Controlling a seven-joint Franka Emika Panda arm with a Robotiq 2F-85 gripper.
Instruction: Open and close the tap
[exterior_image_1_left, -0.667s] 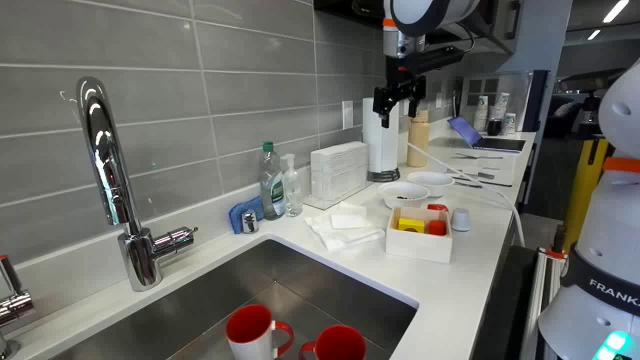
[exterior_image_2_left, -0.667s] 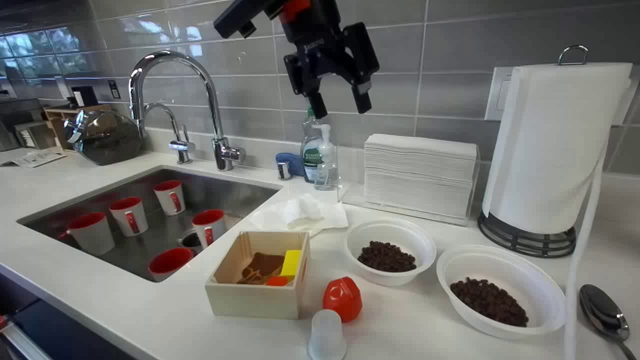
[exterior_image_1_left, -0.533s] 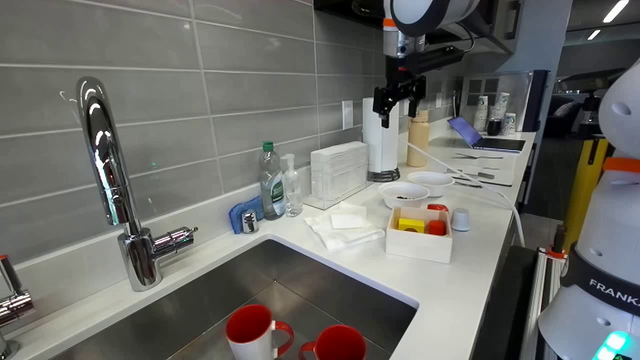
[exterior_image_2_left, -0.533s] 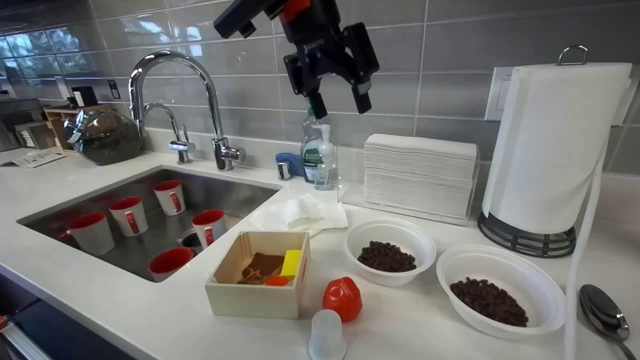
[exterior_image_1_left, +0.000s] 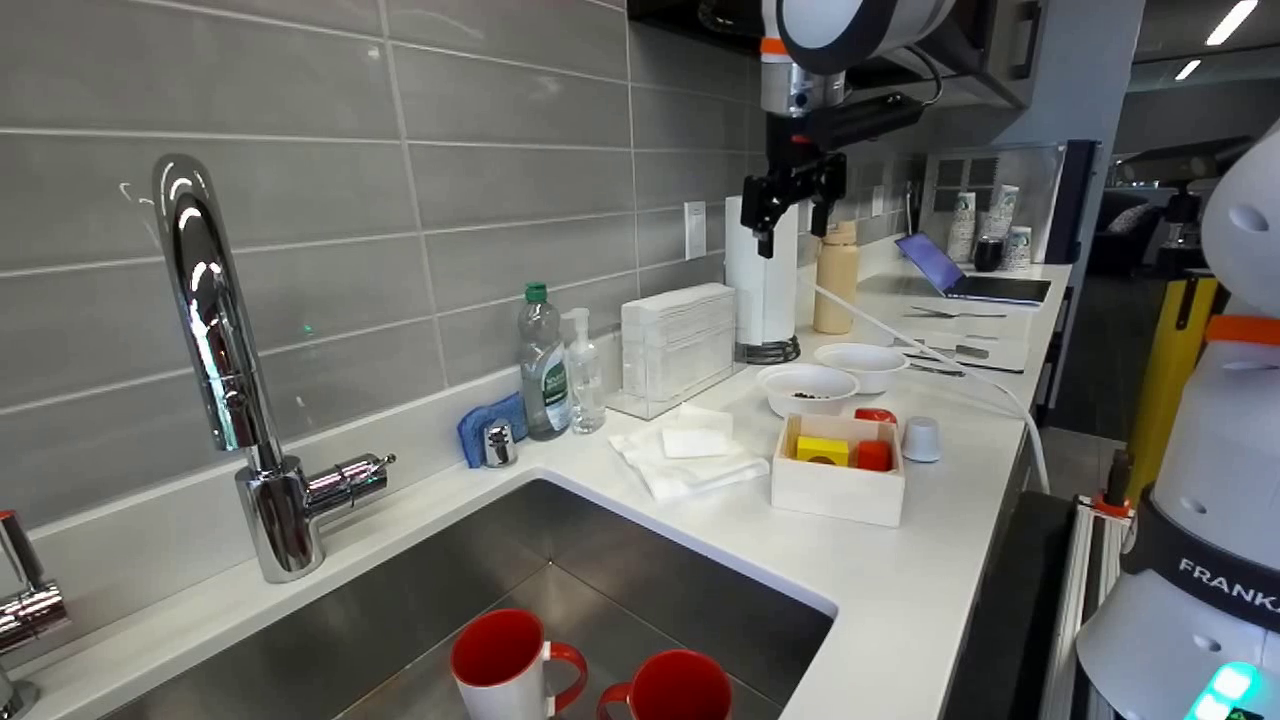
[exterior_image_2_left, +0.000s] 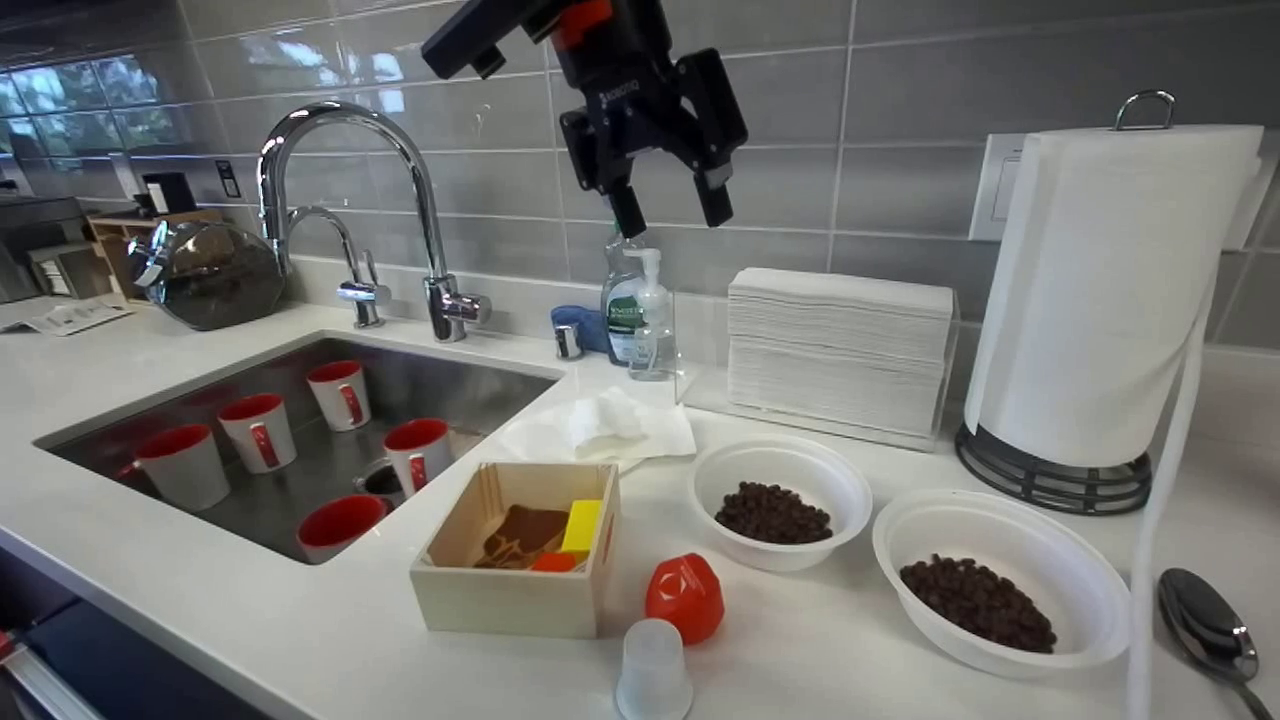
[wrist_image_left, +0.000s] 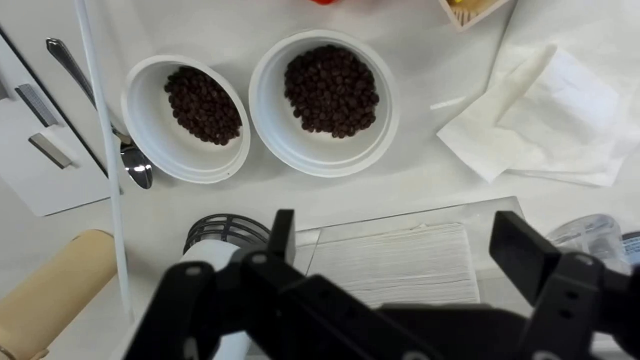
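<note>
The tall chrome tap (exterior_image_1_left: 283, 520) stands behind the sink, with its side handle (exterior_image_1_left: 348, 484) pointing toward the soap bottles. The tap also shows with its arched spout in an exterior view (exterior_image_2_left: 432, 215), its handle (exterior_image_2_left: 470, 307) on the right. No water is seen running. A smaller second tap (exterior_image_2_left: 362, 292) stands beyond it. My gripper (exterior_image_2_left: 672, 212) is open and empty, pointing down, high above the counter and well away from the tap. In the wrist view its fingers (wrist_image_left: 400, 245) are wide apart above the napkin stack; the tap is out of view there.
The sink (exterior_image_2_left: 340, 440) holds several red-and-white mugs. Soap bottles (exterior_image_1_left: 545, 375), a napkin holder (exterior_image_2_left: 840, 350) and a paper towel roll (exterior_image_2_left: 1110, 300) line the wall. Two bowls (wrist_image_left: 324, 160), a wooden box (exterior_image_2_left: 510, 600) and a red object (exterior_image_2_left: 685, 598) stand on the counter.
My gripper has shifted slightly left in both exterior views, toward the tap's side. It stays open. Nothing else has visibly moved.
</note>
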